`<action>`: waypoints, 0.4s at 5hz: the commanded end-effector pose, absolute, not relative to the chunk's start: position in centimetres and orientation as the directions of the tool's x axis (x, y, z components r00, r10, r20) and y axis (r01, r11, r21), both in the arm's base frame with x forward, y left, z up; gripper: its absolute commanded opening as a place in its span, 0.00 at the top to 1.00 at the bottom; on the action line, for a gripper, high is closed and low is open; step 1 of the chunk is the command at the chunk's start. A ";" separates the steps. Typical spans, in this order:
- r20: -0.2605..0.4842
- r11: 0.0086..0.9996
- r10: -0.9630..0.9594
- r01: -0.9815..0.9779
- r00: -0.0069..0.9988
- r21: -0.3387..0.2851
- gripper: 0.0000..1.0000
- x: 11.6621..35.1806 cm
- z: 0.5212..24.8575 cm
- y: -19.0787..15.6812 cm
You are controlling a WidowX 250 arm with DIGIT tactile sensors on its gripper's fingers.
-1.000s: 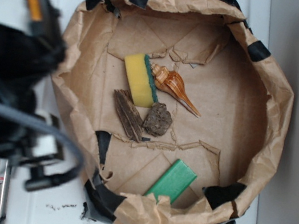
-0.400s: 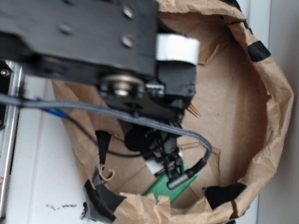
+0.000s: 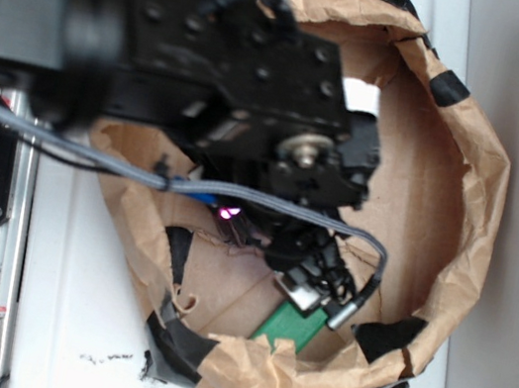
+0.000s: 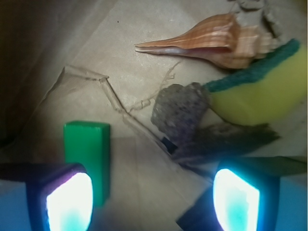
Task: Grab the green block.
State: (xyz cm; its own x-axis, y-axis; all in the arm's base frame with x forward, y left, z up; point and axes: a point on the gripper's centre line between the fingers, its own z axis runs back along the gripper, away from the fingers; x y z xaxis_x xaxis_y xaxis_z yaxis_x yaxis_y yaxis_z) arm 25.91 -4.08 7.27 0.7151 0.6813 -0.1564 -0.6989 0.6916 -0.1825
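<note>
Fingers (image 4: 70,199): gripper (image 4: 153,198) spread wide, gripping nothing.
Hidden: arm (image 3: 165,47) masks most contents.
Paper bowl (image 3: 471,191): green block (image 4: 87,147), shell (image 4: 207,41), sponge (image 4: 260,91), rock (image 4: 180,111).

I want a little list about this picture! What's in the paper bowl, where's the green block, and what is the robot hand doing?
container: brown paper bowl with black tape patches
target: green block, lying flat on the paper
gripper: gripper above the paper, open, holding nothing
fingers: one glowing pad overlaps the block's near end in the wrist view; the other stands well to the side
nearby things: seashell, yellow sponge, grey rock, piece of bark
grabbed yet: no
</note>
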 end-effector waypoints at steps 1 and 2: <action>-0.162 0.687 0.668 -0.686 0.726 -0.239 0.00 29.4 6.0 -6.3; -0.183 0.709 0.649 -0.675 0.738 -0.207 0.00 29.8 4.0 -8.5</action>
State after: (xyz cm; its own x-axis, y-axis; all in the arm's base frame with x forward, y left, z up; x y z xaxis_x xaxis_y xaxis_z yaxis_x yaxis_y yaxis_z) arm 29.28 -7.87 2.96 0.7164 0.6616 -0.2216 -0.6964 0.6977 -0.1681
